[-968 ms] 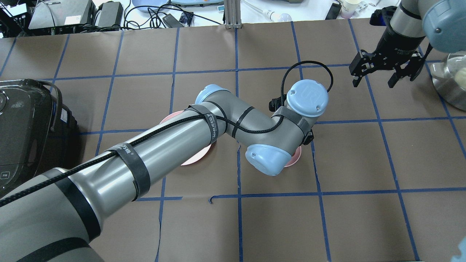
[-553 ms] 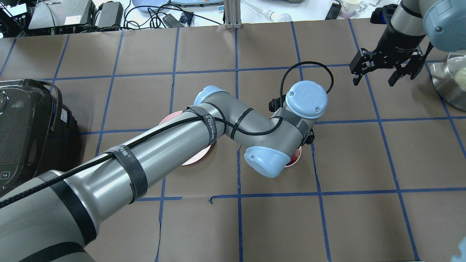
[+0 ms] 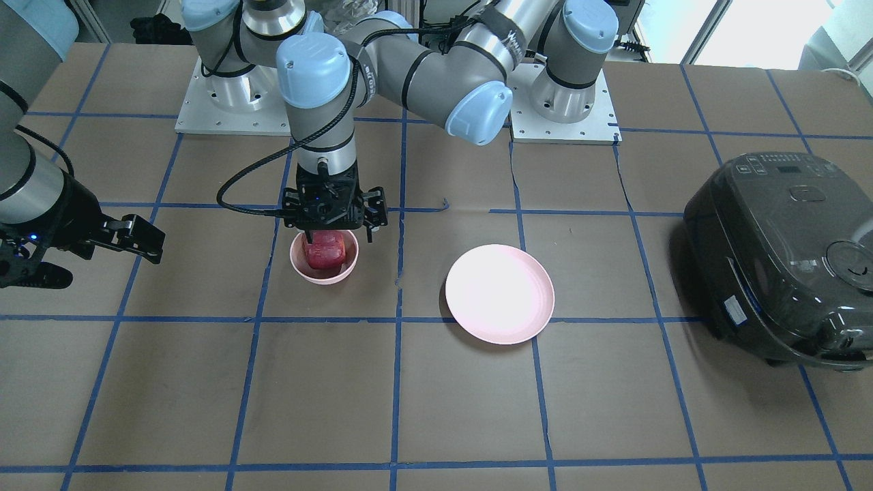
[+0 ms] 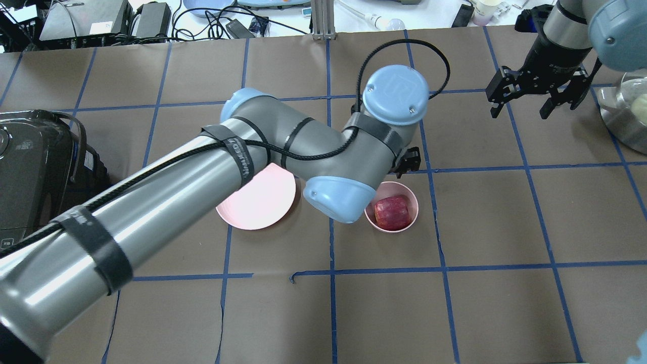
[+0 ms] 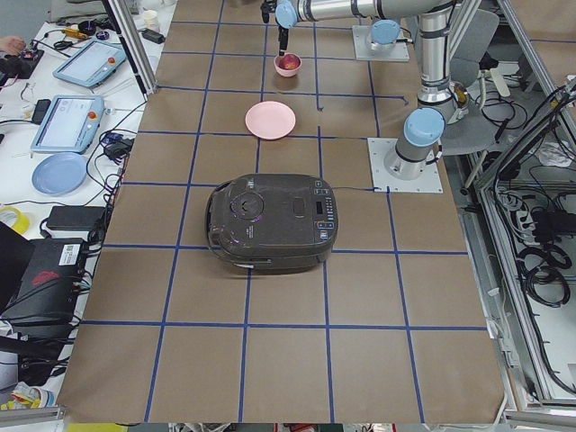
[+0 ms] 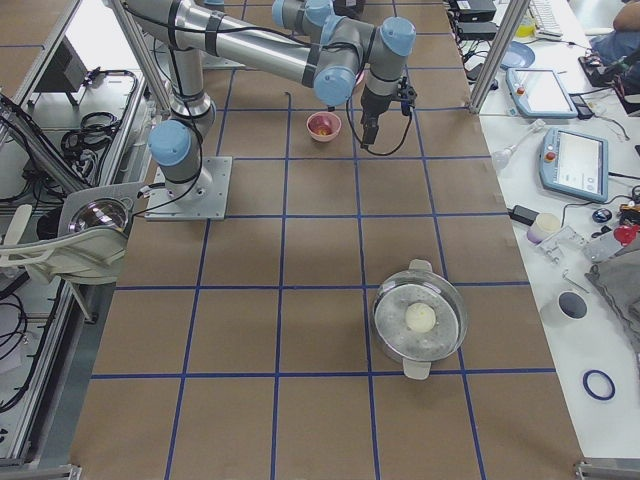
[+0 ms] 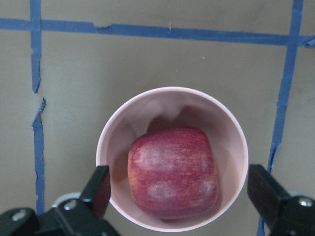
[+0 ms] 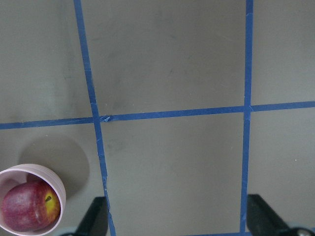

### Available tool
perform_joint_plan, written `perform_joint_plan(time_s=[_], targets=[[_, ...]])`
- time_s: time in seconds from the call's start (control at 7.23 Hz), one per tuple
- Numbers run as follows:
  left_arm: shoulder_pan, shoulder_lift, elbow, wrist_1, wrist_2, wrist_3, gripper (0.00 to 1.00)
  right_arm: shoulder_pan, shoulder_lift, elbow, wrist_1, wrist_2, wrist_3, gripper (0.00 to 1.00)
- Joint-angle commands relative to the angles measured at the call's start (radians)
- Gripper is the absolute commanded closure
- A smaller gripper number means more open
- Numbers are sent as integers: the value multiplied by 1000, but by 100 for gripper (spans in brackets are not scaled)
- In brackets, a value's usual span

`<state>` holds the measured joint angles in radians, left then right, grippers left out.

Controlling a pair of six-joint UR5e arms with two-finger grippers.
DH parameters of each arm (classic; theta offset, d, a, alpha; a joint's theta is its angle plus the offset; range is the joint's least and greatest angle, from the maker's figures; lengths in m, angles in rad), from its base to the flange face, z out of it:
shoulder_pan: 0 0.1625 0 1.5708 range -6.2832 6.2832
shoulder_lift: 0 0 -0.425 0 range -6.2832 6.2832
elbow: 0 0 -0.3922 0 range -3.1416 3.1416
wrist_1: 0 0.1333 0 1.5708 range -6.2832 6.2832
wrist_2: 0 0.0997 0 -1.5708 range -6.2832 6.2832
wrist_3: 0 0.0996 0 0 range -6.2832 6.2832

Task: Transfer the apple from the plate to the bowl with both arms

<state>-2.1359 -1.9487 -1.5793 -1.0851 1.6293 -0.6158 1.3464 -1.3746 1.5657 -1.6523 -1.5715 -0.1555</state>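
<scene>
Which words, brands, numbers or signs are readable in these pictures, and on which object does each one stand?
"UR": a faint embossed logo, as far as it can be read, on the blue joint cap of the left arm.
White print on the black strap around that arm: too blurred to read.
Control panel and white sticker on the black cooker: too small to read.
</scene>
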Motion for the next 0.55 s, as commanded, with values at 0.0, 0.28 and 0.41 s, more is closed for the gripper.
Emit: perform_joint_plan(time_s=[0.0,0.28,0.41], targets=[[165,130,1,-192,-6,225,0,2,-46,-1,-1,-2,11,0],[388,238,-8,-284,-61,347,0,22,-84,5,14,1,17,0],[481,290,-1,-327,-66,469,0,49,-87,4,14,1,19,0]])
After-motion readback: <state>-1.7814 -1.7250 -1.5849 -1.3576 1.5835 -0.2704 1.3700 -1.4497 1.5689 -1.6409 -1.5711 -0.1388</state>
